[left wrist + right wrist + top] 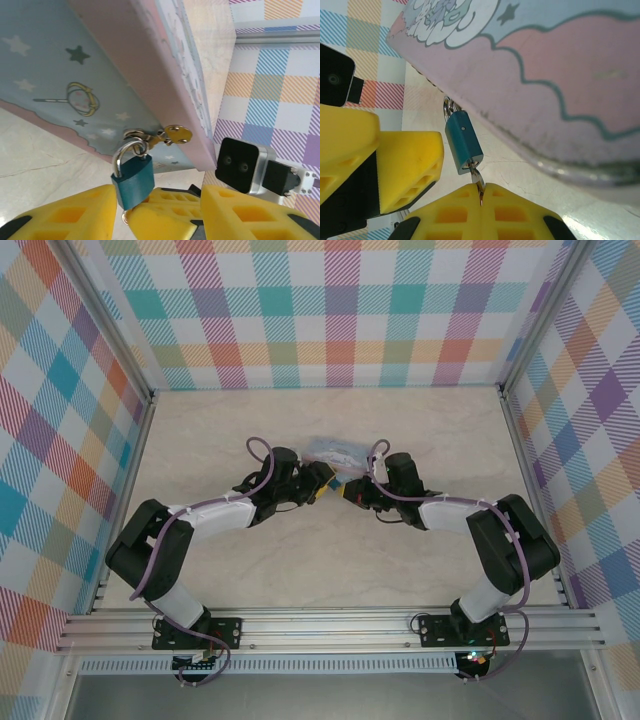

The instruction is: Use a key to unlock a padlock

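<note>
Cartoon tin [335, 451] near bench [330, 565] middle, well apart from every bench edge. Bare bench all round; checked walls [340, 310] at far, left and right edges. Padlock [463, 141] hangs at tin's near side, between both grippers. Right gripper [481, 194] clenched on key [477, 177], blade in padlock's underside. Left gripper [156, 200] jaws apart, straddling padlock, one finger [407, 165] just beside it, nothing pinched. Left wrist view gives shackle [122, 150] and brass latch [176, 134] at tin; right wrist view gives key-to-padlock join.

Pale blue-and-pink cartoon tin [335, 452] blocks the far side (teal metal padlock [134, 181] hangs against it); beige marble tabletop [220, 430] open either side.
</note>
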Robot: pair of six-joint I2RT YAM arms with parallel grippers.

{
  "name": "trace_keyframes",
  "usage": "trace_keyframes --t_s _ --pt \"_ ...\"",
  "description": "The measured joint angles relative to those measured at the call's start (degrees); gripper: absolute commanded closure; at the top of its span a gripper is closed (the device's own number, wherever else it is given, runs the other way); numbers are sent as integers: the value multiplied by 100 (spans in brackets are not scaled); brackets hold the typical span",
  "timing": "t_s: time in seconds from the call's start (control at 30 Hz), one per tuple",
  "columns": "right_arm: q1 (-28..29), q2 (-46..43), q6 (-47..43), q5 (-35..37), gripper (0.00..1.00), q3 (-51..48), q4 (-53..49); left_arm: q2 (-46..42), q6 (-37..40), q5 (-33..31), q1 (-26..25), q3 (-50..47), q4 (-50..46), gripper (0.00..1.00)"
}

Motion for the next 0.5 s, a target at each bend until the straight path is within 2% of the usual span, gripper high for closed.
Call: trace_keyframes --t_s 0.5 --pt "0 -4 247 -4 98 66 -238 278 -50 -4 -44 0 -11 58"
